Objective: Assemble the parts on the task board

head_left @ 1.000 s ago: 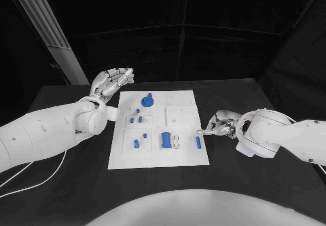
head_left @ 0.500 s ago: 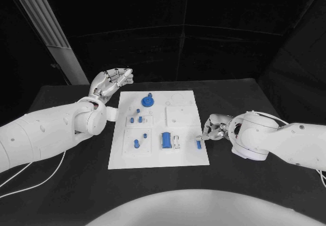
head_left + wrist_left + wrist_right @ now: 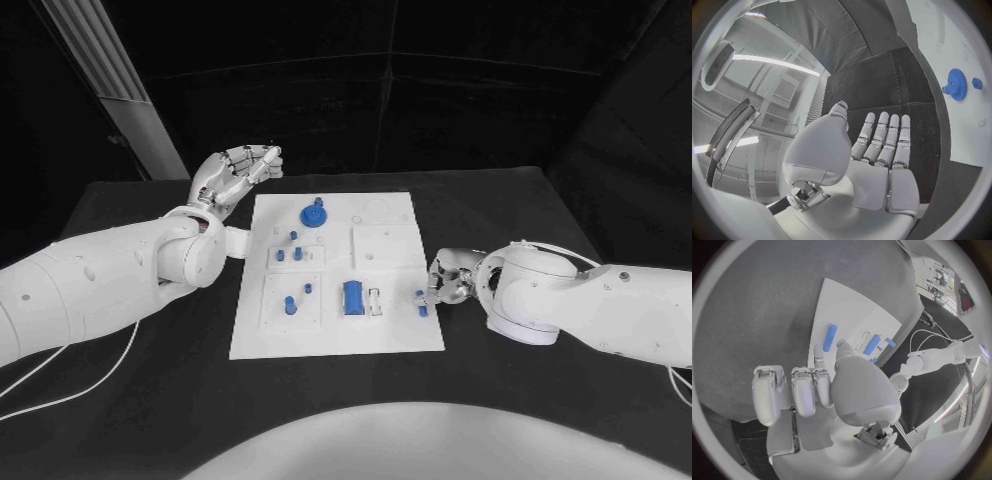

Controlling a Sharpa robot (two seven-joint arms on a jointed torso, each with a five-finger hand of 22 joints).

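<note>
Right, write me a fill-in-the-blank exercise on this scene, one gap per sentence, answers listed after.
1. The task board is a flat plate coloured ____.
2. The blue gear sits at the board's far end, nearest the ____ robot hand.
3. The right robot hand reaches for the small blue pin at the board's ____ edge.
4. The table under the board is coloured ____.

Missing words: white; left; right; black

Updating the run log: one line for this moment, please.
left hand: open, raised off board | right hand: open, fingertips at blue peg on task board right edge | peg: lying flat, not gripped
</note>
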